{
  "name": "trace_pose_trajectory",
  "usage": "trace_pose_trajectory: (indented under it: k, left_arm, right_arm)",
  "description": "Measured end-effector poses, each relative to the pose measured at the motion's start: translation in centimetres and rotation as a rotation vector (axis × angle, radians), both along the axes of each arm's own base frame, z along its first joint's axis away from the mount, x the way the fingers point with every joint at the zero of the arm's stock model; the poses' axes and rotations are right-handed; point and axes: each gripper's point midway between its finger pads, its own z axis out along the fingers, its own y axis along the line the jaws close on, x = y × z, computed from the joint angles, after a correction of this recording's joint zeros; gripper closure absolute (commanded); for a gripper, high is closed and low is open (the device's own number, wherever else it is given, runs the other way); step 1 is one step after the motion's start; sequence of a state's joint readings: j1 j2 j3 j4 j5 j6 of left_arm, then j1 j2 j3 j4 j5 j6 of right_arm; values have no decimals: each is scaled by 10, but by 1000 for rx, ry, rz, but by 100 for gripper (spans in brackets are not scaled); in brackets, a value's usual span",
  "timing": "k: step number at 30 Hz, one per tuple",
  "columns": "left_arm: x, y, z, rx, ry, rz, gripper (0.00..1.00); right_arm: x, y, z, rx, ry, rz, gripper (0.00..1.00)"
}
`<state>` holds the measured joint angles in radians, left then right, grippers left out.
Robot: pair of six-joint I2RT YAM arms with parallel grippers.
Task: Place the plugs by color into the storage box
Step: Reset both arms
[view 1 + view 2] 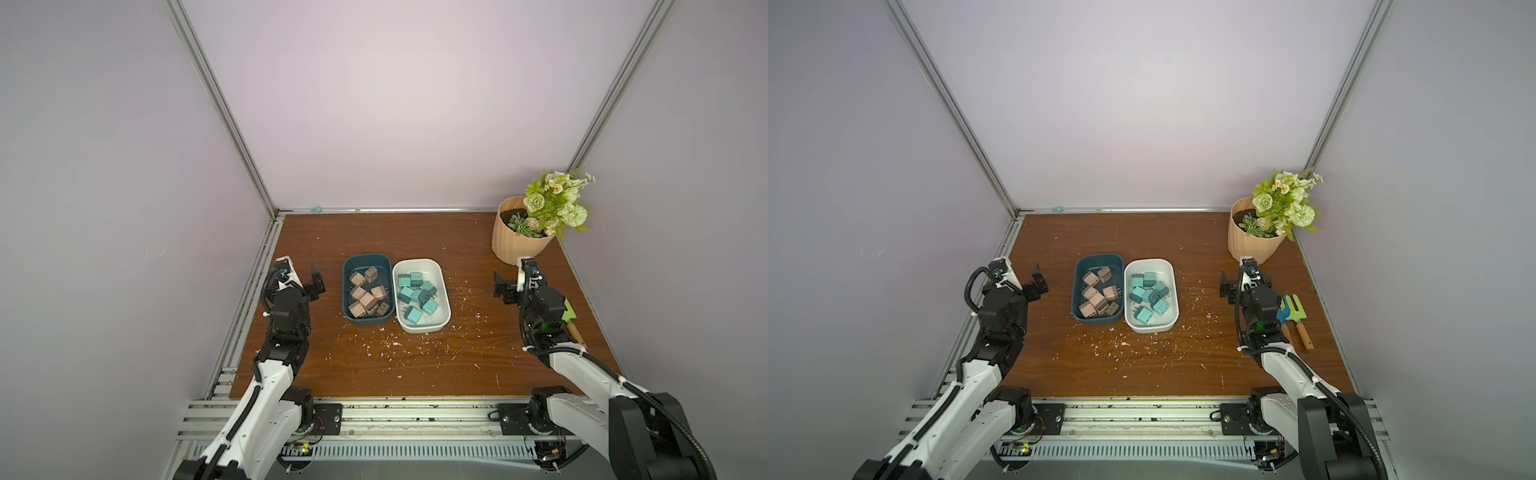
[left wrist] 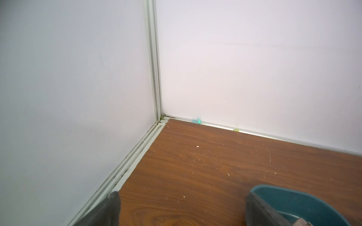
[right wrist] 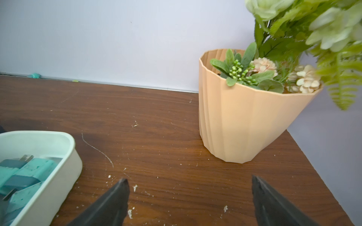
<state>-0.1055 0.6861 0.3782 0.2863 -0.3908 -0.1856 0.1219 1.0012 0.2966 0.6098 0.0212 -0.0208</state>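
Looking done: tan plugs in dark box, teal plugs in white box beside it; left gripper, right gripper spread, empty

tan plugs in dark bin | teal plugs in white bin

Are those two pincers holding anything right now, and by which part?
Nothing. The left pincer and right pincer both stand open and empty; the pinkish-tan plugs lie in the dark teal box, the teal plugs in the white box.
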Motion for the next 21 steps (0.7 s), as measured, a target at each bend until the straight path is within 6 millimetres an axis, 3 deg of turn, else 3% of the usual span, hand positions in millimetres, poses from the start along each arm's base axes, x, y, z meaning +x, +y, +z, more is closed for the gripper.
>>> trace_pose_trajectory:
  k: [6,11,15,21]
  left_arm:
    - [-50,15,-4,-34,6,66,0]
    - [-83,29,5,-50,-53,140,0]
    - [-84,33,-6,-41,-2,169,0]
    - [-70,31,-28,-34,49,166,0]
  right_arm:
    - [-32,-4,-23,21,58,-6,1]
    - [-43,-5,-17,43,35,-8,1]
    - [-44,-5,-17,50,35,-10,1]
    - [-41,-6,-33,42,89,-18,1]
